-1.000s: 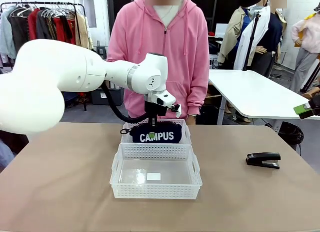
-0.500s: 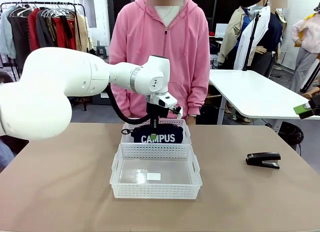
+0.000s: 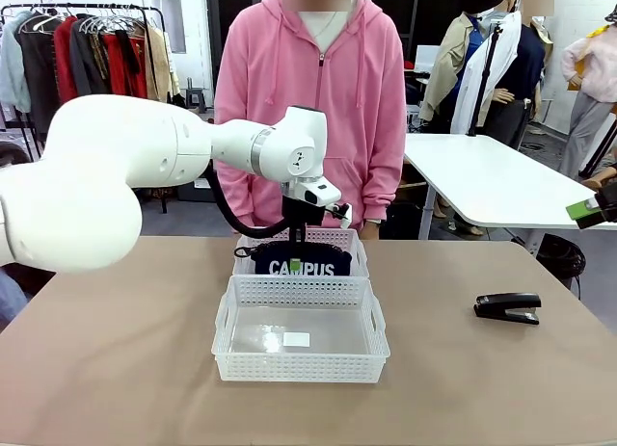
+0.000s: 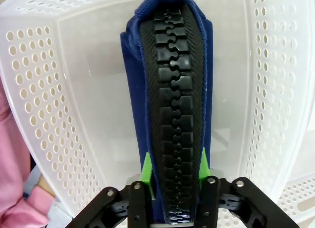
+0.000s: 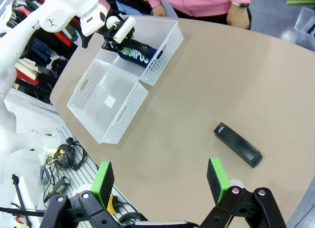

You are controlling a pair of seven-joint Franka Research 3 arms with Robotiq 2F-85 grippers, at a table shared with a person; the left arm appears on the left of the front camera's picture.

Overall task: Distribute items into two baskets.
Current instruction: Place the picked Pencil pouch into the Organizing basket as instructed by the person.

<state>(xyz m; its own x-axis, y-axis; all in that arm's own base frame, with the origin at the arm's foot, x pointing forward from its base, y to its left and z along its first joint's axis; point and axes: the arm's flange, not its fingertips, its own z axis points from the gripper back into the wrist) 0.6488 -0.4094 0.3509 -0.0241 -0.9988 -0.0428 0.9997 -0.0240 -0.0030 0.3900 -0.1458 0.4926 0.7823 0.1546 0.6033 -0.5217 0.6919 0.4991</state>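
Note:
A navy pouch (image 3: 308,264) lettered "CAMPUS" stands on its edge inside the smaller basket (image 3: 359,258), the far one, just in front of the person. My left gripper (image 3: 297,242) is above it, its green pads pressed against both sides of the zipper edge of the pouch (image 4: 172,90), within the basket wall (image 4: 39,114). The larger basket (image 3: 299,369) sits nearer me and holds nothing. A black stapler (image 3: 507,307) lies on the table to the right. My right gripper (image 5: 162,181) hovers open high over the table, the stapler (image 5: 237,145) beyond its right finger.
The person in a pink hoodie stands at the far edge, hands (image 5: 158,10) near the table rim behind the smaller basket (image 5: 165,55). A white table (image 3: 482,181) stands at back right. Open tabletop lies to the left of the baskets and between them and the stapler.
My left gripper has lowered the pouch a little deeper into the smaller basket. The right gripper and the stapler have stayed put.

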